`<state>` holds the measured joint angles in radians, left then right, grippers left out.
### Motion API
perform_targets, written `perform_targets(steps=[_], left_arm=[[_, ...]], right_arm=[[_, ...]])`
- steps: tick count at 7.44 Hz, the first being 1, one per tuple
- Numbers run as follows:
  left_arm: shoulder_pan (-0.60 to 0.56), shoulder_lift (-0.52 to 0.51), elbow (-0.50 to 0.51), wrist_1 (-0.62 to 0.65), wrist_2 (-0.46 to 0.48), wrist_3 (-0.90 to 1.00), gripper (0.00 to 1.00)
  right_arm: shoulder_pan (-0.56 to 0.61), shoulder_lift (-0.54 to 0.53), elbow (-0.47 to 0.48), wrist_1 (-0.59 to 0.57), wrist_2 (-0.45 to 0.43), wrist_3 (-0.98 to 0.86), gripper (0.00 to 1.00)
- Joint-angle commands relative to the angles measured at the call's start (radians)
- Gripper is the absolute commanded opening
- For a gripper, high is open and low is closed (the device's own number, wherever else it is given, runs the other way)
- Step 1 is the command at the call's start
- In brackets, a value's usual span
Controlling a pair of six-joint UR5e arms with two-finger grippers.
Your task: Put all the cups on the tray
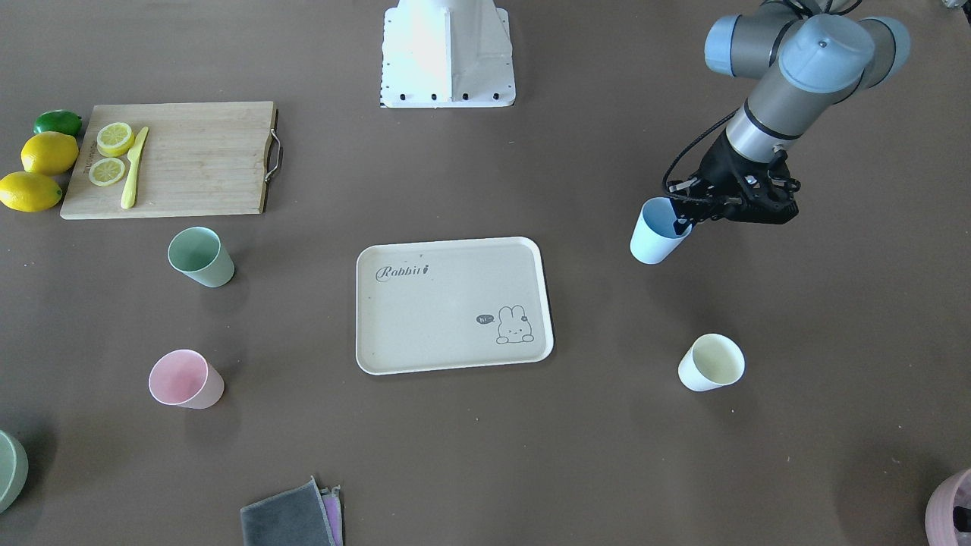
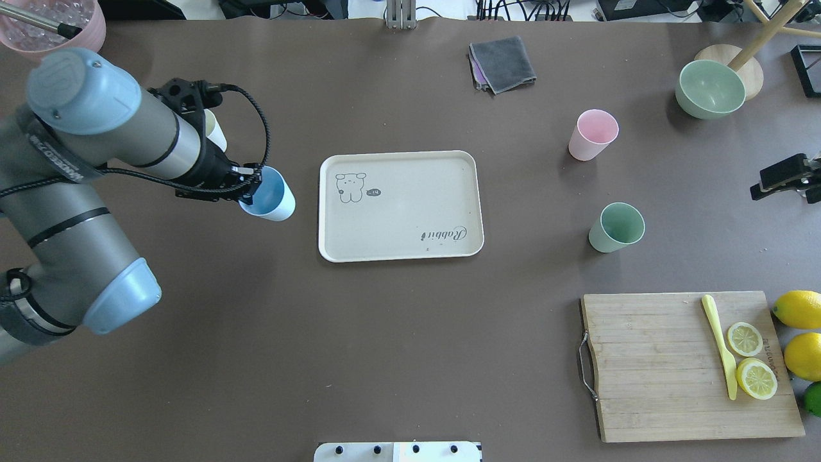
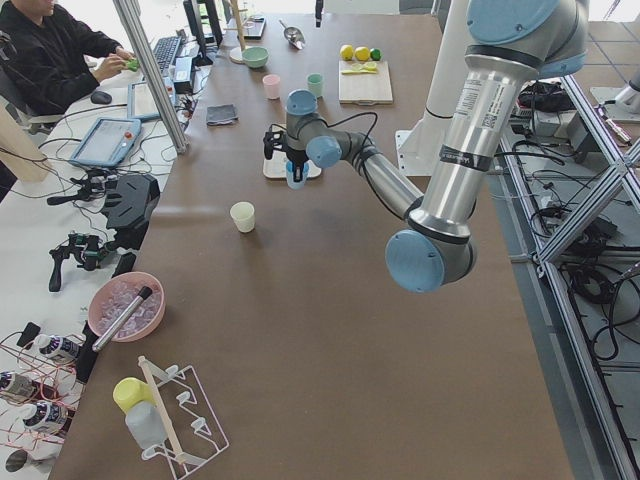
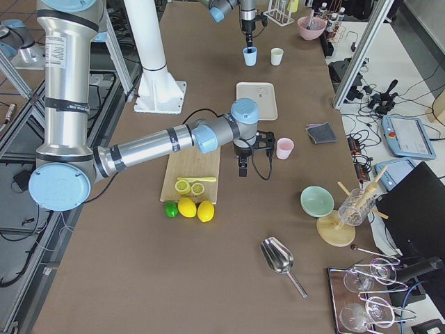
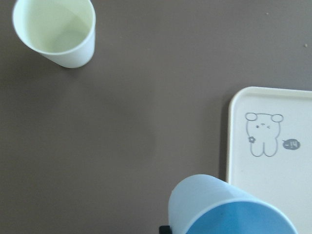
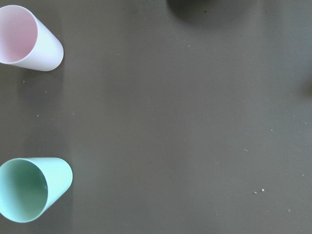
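Nearest the robot's base, a cutting board (image 2: 660, 366) with lemon slices and a yellow knife is seen on the desk (image 2: 397, 346). Beyond it, the green cup (image 2: 616, 228) is stood upright on the desk, well apart from the tray (image 2: 410, 192), which is laid flat at the middle. All four cups are off the tray. The right end effector (image 4: 241, 170) is held over the desk near the green cup; it is fully opened. The blue cup (image 2: 272, 202) is held about upright just beside the tray's rabbit end. It is clamped at the rim by the left end effector (image 2: 247, 191), one finger inside it. Farther out, the pink cup (image 2: 593, 135) and the cream cup (image 1: 711, 362) are stood upright. A folded grey cloth (image 2: 503, 63) is laid farthest.
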<state>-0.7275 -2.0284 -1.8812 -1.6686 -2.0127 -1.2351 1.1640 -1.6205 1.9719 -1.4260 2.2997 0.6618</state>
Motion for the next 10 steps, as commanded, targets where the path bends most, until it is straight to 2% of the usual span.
perform_targets(steps=[1, 3, 5, 8, 9, 10], left_arm=[[0.089, -0.130, 0.072, 0.039, 0.089, -0.098, 0.00], [0.157, -0.179, 0.140, 0.032, 0.156, -0.106, 0.00], [0.171, -0.240, 0.233, 0.006, 0.172, -0.156, 0.00], [0.168, -0.237, 0.306, -0.072, 0.215, -0.158, 0.00], [0.158, -0.239, 0.306, -0.074, 0.219, -0.167, 0.25], [0.142, -0.240, 0.301, -0.074, 0.219, -0.172, 0.85]], right_arm=[[-0.145, 0.109, 0.002, -0.002, -0.066, 0.198, 1.00], [-0.217, 0.155, -0.013, -0.002, -0.098, 0.277, 1.00], [-0.237, 0.172, -0.019, -0.002, -0.100, 0.306, 1.00], [-0.282, 0.192, -0.019, -0.001, -0.140, 0.392, 1.00], [-0.293, 0.201, -0.021, -0.002, -0.143, 0.397, 1.00], [-0.302, 0.218, -0.039, -0.004, -0.157, 0.397, 1.00]])
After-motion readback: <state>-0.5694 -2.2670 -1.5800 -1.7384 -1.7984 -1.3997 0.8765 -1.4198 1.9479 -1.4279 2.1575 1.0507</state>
